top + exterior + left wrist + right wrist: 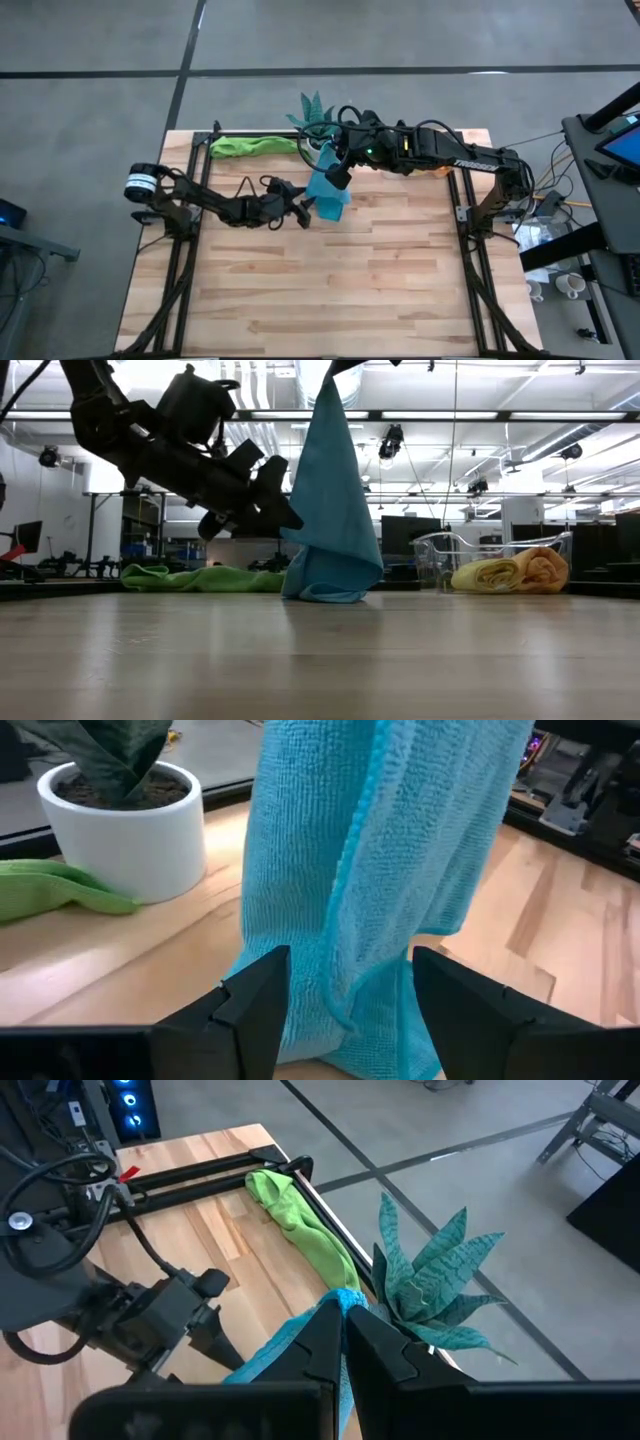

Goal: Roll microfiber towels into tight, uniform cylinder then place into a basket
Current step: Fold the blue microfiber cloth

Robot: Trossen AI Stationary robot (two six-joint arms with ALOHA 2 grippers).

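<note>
Both arms meet at the hanging blue towel.

Two dark jointed arms, looped black cables, white lettering, blocky black end effector fingers

In the low view, the top of the blue towel is just inside the picture's upper edge, so only the tips of the right gripper pinching it are seen there. The towel's lower folds hide the table behind it. In the left wrist view, the potted plant beyond the left gripper is cropped.
</note>
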